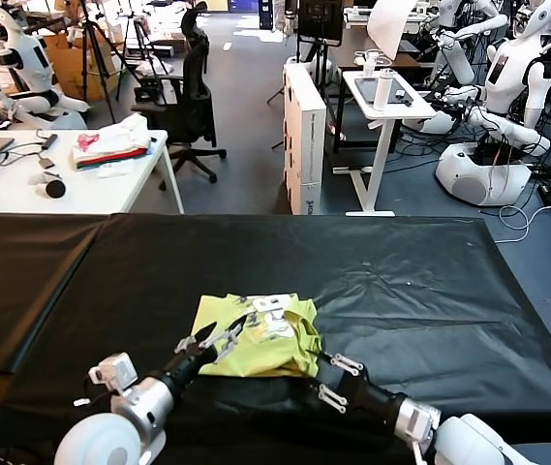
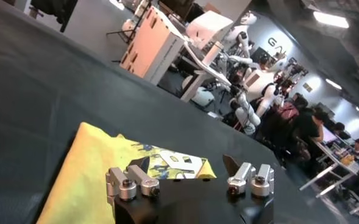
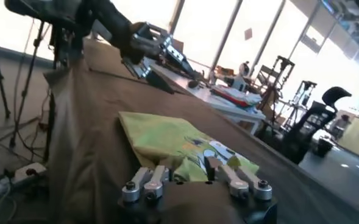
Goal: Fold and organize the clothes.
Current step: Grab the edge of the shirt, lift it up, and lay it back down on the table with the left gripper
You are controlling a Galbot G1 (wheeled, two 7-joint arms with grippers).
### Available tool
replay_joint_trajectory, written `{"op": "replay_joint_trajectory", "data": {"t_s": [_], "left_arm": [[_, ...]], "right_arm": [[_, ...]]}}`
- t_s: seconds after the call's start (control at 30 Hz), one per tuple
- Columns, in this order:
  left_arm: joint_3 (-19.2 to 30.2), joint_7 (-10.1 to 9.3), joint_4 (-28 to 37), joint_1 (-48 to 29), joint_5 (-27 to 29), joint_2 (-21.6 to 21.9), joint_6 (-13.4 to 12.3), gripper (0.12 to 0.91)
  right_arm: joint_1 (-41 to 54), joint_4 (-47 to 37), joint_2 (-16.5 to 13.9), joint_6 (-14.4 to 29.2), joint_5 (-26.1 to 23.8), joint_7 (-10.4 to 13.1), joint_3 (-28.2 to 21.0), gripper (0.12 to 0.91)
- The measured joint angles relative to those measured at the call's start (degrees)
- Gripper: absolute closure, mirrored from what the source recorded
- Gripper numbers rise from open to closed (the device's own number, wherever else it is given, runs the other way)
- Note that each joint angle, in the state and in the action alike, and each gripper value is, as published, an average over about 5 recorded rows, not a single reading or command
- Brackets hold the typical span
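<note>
Both arms reach in from the near edge. Left gripper point(image 1: 219, 336), jaws apart and empty, hovers over the T-shirt's near-left part; right gripper point(image 1: 338, 380), also parted, sits just beside its near-right corner. Lime-yellow T-shirt point(image 1: 256, 335) lies folded into a compact, slightly rumpled rectangle, printed patch uppermost, on the black table cover point(image 1: 430, 281). Folding looks nearly complete; final tidying remains.
</note>
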Motion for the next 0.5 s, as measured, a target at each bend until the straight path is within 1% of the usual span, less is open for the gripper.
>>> {"op": "replay_joint_trajectory", "data": {"t_s": [0.03, 0.07, 0.13, 0.2, 0.3, 0.5], "left_arm": [[0.1, 0.00, 0.0, -0.1, 0.0, -0.1, 0.0, 0.123], [0.1, 0.00, 0.1, -0.2, 0.1, -0.1, 0.0, 0.123], [0.2, 0.00, 0.1, -0.2, 0.1, -0.2, 0.0, 0.123], [0.2, 0.00, 0.2, -0.2, 0.3, -0.2, 0.0, 0.123], [0.1, 0.06, 0.3, 0.2, 0.6, -0.1, 0.0, 0.123], [-0.1, 0.25, 0.3, 0.8, 1.2, -0.2, 0.0, 0.123]], "right_arm": [[0.0, 0.1, 0.1, -0.1, 0.4, 0.6, 0.0, 0.208], [0.2, 0.0, 0.3, -0.6, 0.7, 1.5, 0.0, 0.171], [0.9, -0.3, 1.1, -2.1, 1.1, 3.8, -0.2, 0.132], [2.0, -1.0, 2.6, -4.1, 1.2, 6.4, -0.6, 0.123], [3.8, -2.4, 5.7, -7.2, 1.1, 9.7, -1.4, 0.119], [6.5, -4.5, 11.8, -13.3, 1.4, 14.3, -3.2, 0.118]]}}
